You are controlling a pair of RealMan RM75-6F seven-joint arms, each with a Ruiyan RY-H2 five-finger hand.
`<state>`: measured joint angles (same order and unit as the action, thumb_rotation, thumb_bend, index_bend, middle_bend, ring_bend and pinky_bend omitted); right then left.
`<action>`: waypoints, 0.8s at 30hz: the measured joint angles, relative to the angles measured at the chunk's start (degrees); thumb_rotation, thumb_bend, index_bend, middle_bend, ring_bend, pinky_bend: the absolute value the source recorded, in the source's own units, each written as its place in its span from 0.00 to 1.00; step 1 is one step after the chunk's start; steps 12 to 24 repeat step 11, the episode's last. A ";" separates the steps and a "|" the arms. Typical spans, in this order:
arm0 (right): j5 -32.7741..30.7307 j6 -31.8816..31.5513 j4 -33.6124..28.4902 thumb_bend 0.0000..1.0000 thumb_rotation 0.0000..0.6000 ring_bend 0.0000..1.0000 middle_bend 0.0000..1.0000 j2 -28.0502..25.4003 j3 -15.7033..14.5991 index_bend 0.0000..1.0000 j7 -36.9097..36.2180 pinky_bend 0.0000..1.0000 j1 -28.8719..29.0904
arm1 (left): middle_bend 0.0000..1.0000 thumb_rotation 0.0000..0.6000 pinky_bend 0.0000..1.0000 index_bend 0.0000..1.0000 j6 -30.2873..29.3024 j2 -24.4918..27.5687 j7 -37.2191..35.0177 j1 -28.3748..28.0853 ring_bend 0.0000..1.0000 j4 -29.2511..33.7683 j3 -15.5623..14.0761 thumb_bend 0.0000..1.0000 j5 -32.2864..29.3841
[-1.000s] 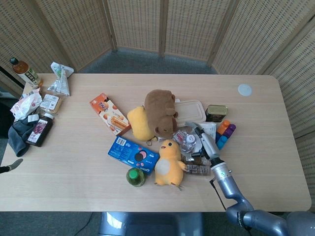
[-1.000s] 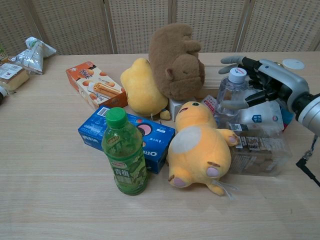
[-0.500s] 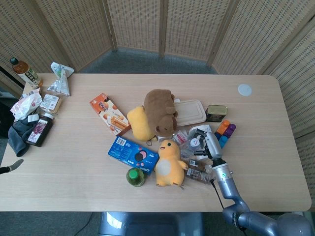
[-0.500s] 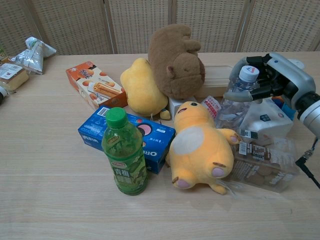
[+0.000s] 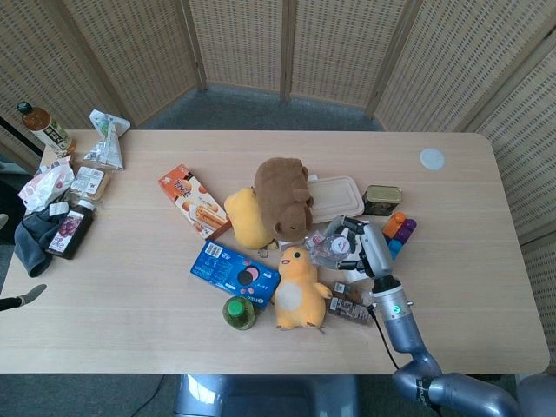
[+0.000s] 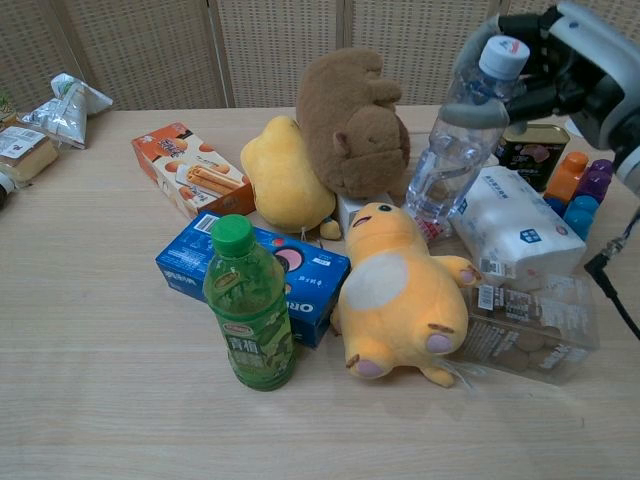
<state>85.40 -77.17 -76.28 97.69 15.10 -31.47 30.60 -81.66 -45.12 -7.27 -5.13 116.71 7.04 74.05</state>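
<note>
At the far left of the bench (image 5: 130,287) lie snack packets (image 5: 106,139), a brown-capped bottle (image 5: 42,127) and a dark cloth (image 5: 30,236); only a thin tip shows at the left edge of the head view, but our left robot hand is set wide open above the bench. Moving right we pass the orange biscuit box (image 6: 186,168), the blue cookie box (image 6: 262,272) and the green tea bottle (image 6: 249,308) standing upright at six o'clock of that box. Then the plush pile: a yellow plush (image 6: 286,181), the brown plush (image 6: 352,122) leaning over it, and the yellow chick plush (image 6: 395,292) on its back.

At three o'clock of the brown plush, our right robot hand (image 6: 560,60) grips the clear water bottle (image 6: 455,140) near its white cap, fingers wrapped round the neck. The bottle is raised and tilted, cap toward one o'clock, base hanging just above the chick's head. It is transparent, ribbed, crumpled-looking, and seems nearly empty.

We judge the hold risky: a grasp so near the cap lets the body swing, and the thin neck could slip free. The base could also clip the chick, the white tissue pack (image 6: 518,226) or the clear cookie tray (image 6: 525,322) below.
</note>
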 measured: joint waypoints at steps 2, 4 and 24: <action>-0.10 -0.14 -3.37 0.08 1.00 0.55 0.78 -1.35 0.90 0.66 2.44 0.79 0.29 | 0.00 1.00 0.00 0.00 -0.03 0.41 -0.64 0.12 0.00 0.19 -0.07 0.00 0.41; -0.36 -0.20 -7.27 0.08 1.00 0.55 0.78 -2.95 2.08 0.66 5.57 0.79 0.69 | 0.00 1.00 0.00 0.00 -0.16 0.74 -1.07 0.26 0.00 0.37 -0.14 0.00 0.74; -2.36 -0.03 -17.89 0.08 1.00 0.55 0.78 -7.59 6.21 0.66 15.40 0.79 2.15 | 0.00 1.00 0.00 0.00 -0.25 1.75 -2.41 0.66 0.00 1.06 -0.54 0.00 1.61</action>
